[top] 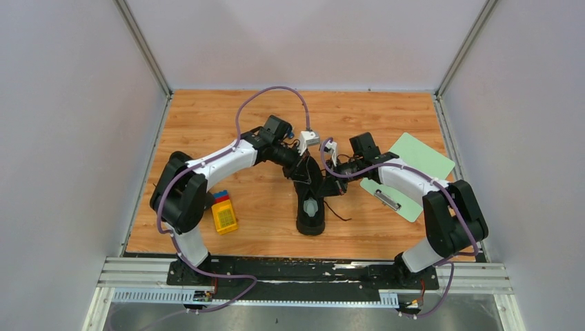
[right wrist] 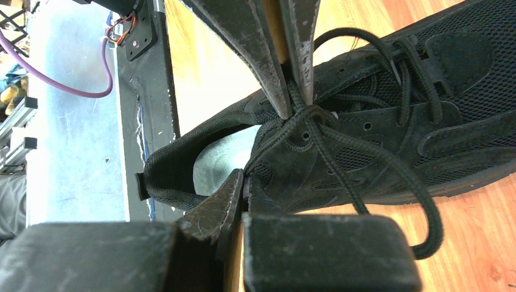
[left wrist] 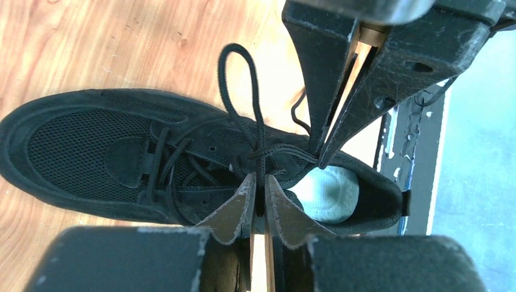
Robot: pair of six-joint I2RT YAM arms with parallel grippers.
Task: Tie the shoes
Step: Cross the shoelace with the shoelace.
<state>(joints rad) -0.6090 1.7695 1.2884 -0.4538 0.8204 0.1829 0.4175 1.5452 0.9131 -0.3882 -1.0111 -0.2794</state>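
One black sneaker lies mid-table, pale insole showing, toe pointing away from the arm bases. In the left wrist view the shoe lies toe to the left, with a lace loop standing over the wood. My left gripper is shut on the lace at the crossing above the tongue. My right gripper is shut on a lace strand beside the collar. The two grippers meet over the shoe's opening, left gripper and right gripper. A lace knot sits between them.
A green clipboard lies under the right arm. A yellow block toy sits near the left arm's base. A loose lace end trails on the wood right of the shoe. Walls enclose the table on three sides.
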